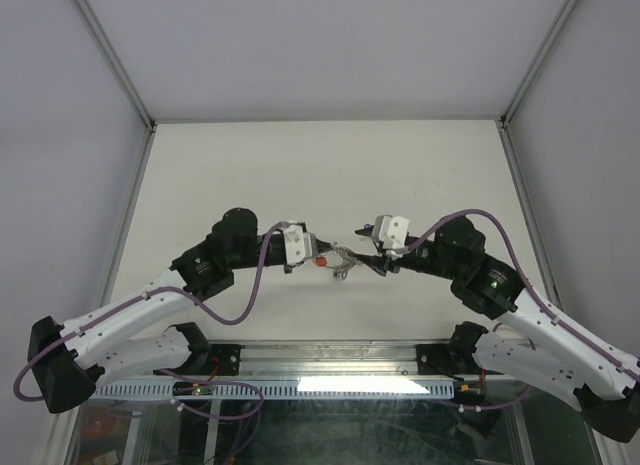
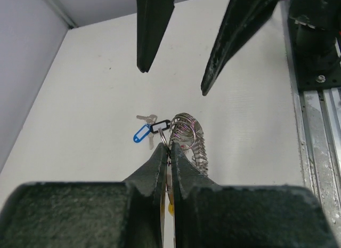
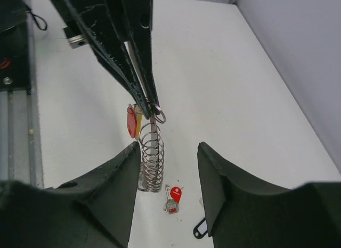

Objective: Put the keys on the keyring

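Left gripper (image 2: 169, 149) clamps shut on the thin silvery-white hoop keyring with a yellow section (image 2: 169, 178), a silver wire coil (image 3: 152, 160) dangling at its tips; right gripper (image 3: 169, 148) stands open and empty near the coil.

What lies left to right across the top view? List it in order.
left arm → left gripper → wire coil → right gripper → right arm

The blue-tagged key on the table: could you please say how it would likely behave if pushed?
The blue-tagged key lies flat, so it would probably slide, not roll. Looking small and thin, it likely weighs little and may skid or spin easily.
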Available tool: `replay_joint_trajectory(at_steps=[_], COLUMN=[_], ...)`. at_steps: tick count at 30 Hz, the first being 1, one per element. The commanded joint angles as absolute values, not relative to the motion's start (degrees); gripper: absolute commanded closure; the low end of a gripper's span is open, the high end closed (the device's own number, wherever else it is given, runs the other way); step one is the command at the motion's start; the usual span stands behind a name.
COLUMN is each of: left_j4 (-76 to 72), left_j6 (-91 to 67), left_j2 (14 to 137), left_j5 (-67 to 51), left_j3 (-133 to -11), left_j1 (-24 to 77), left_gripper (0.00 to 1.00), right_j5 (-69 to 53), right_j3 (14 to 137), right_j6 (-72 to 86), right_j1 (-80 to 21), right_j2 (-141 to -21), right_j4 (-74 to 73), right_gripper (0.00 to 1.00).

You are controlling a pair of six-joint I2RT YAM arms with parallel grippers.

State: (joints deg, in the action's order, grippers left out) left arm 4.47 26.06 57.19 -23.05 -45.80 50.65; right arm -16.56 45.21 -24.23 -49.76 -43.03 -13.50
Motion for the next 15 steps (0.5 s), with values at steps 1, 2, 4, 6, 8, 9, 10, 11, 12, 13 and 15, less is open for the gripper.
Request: replay_joint_trajectory(at_steps=[1,2,4,6,8,9,10,11,12,13,15], left_j4=[-3.18,-3.87,-5.27,-6.42,-6.72,-6.76,-6.58,-6.51,-6.51,-6.54,-6.57], left_j6=[34.17,35.48,37.34,38.33,38.66,38.67,38.75,38.82,38.84,38.84,38.85], left_j2=[51.17,50.16,48.48,47.56,47.51,47.68,47.87,48.01,48.18,48.28,48.54], left_j5=[-35.16,-37.1,-39.83,-41.06,-41.55,-41.69,-41.81,-41.95,-42.07,-42.1,-42.25], left_j3=[-41.09,-39.86,-38.03,-36.83,-36.58,-36.74,-36.89,-37.1,-37.26,-37.36,-37.62], left_j1=[51.03,50.98,51.02,51.0,50.98,50.98,50.98,51.01,50.99,51.01,50.98], left_gripper=[1.0,1.0,1.0,1.0,1.0,1.0,1.0,1.0,1.0,1.0,1.0], right_j5=[-30.5,-31.38,-32.58,-33.85,-35.57,-36.53,-37.32,-38.02,-38.55,-38.78,-39.06], right_j3=[44.57,44.56,44.72,45.18,45.52,45.79,46.04,46.22,46.5,46.76,46.95], right_j6=[-33.08,-33.92,-35.32,-36.64,-37.31,-37.42,-37.44,-37.38,-37.31,-37.16,-36.86], right_j1=[-49.92,-49.92,-49.92,-49.92,-49.88,-49.92,-49.92,-49.88,-49.92,-49.98,-50.04], right_j2=[-40.08,-39.79,-39.83,-40.62,-41.9,-42.66,-43.47,-44.07,-44.7,-45.35,-46.18], right_j4=[-13.9,-14.08,-14.65,-15.37,-15.61,-15.59,-15.64,-15.49,-15.47,-15.36,-14.85], right_gripper=[0.52,0.54,0.56,0.6,0.63,0.64,0.66,0.67,0.68,0.69,0.69])
